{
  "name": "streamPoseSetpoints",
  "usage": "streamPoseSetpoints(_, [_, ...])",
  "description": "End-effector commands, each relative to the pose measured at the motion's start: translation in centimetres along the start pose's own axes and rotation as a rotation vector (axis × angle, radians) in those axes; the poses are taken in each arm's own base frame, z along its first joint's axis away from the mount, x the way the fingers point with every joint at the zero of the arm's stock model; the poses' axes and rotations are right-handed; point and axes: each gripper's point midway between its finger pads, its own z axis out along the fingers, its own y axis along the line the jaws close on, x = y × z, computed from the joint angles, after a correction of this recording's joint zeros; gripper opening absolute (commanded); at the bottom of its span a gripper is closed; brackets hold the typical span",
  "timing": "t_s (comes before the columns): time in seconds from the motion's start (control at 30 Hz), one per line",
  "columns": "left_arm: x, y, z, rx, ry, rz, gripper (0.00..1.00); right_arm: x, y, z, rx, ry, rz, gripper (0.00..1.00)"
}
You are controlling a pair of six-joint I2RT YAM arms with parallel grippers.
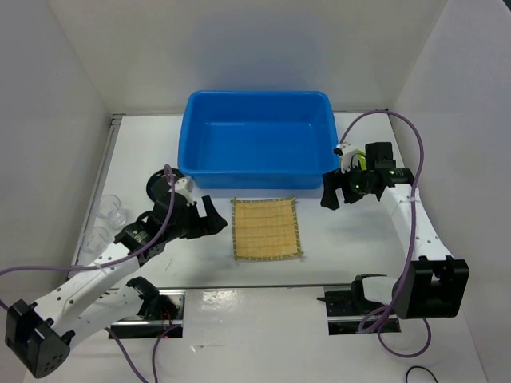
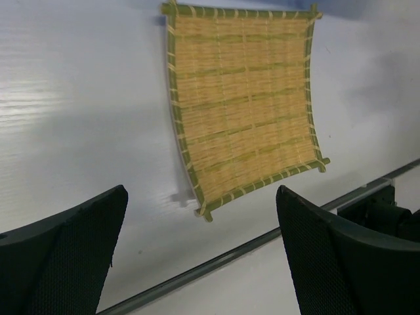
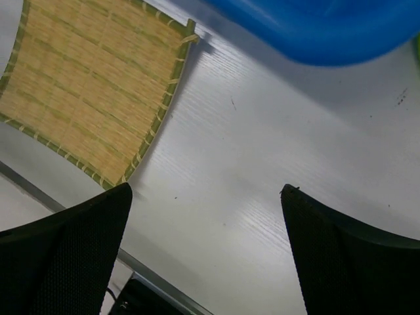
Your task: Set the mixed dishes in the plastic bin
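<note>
Nearest the lens, dark mesh-faced fingers (image 2: pixel 72 249) of the left hand (image 2: pixel 200 190), spread wide and gripping nothing, aimed low at the left edge of the woven bamboo mat (image 2: pixel 243 98), probably to get under so thin a piece. Mat flat on the white surface (image 2: pixel 79 98), just before the blue plastic bin (image 1: pixel 255 179), not yet inside. Right hand (image 3: pixel 207 190) likewise splayed and empty, beside the bin's corner, apart from the mat. Clear cups (image 1: pixel 110 211) far left.

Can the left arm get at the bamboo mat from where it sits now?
Probably yes. The left gripper is open just left of the mat, only bare table lies between them, and nothing rests on the mat.
</note>
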Motion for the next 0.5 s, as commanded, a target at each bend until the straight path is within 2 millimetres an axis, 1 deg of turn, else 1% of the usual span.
streamPoseSetpoints(0.0, [1.7, -1.9, 1.4, 0.11, 0.057, -0.047, 1.0, -1.3, 2.9, -0.2, -0.12, -0.027, -0.119, 0.99])
streamPoseSetpoints(0.03, [2.3, -2.0, 1.6, 0.119, 0.064, -0.059, 1.0, -0.3, 3.8, 0.5, -0.174, 0.023, -0.157, 0.99])
streamPoseSetpoints(0.07, [2.0, -2.4, 1.6, 0.141, 0.043, -0.077, 1.0, -0.7, 5.3, 0.5, -0.241, 0.019, -0.199, 0.99])
streamPoseSetpoints(0.1, [2.4, -2.6, 1.6, 0.152, 0.033, -0.077, 1.0, -0.3, 6.7, 1.1, -0.297, 0.044, -0.241, 0.99])
streamPoseSetpoints(0.13, [2.9, -1.7, 1.6, 0.133, 0.024, -0.113, 1.0, 0.0, 7.2, 1.7, -0.325, 0.063, -0.257, 0.99])
streamPoseSetpoints(0.17, [2.9, -1.4, 1.6, 0.126, 0.004, -0.122, 1.0, 0.4, 7.1, 2.9, -0.348, 0.101, -0.265, 0.99])
streamPoseSetpoints(0.23, [3.7, -0.5, 1.5, 0.125, -0.007, -0.137, 1.0, 1.1, 7.5, 4.1, -0.403, 0.136, -0.269, 0.99])
streamPoseSetpoints(0.27, [3.7, -0.4, 1.4, 0.14, -0.02, -0.137, 1.0, 1.6, 7.5, 5.4, -0.435, 0.173, -0.273, 0.99])
streamPoseSetpoints(0.3, [3.9, -0.3, 1.4, 0.15, -0.028, -0.149, 1.0, 1.9, 8.0, 5.8, -0.465, 0.201, -0.278, 0.99])
streamPoseSetpoints(0.33, [3.7, -0.5, 1.1, 0.171, -0.044, -0.167, 1.0, 2.0, 9.0, 6.1, -0.51, 0.225, -0.317, 0.99])
streamPoseSetpoints(0.37, [3.7, -0.3, 1.1, 0.173, -0.058, -0.168, 1.0, 2.9, 9.2, 6.9, -0.545, 0.265, -0.313, 0.99])
streamPoseSetpoints(0.43, [3.7, 0.1, 1.1, 0.166, -0.074, -0.188, 1.0, 2.8, 9.5, 7.1, -0.564, 0.268, -0.331, 0.99])
streamPoseSetpoints(0.47, [3.7, 0.1, 1.1, 0.165, -0.074, -0.188, 1.0, 2.6, 9.4, 7.6, -0.554, 0.246, -0.337, 0.99])
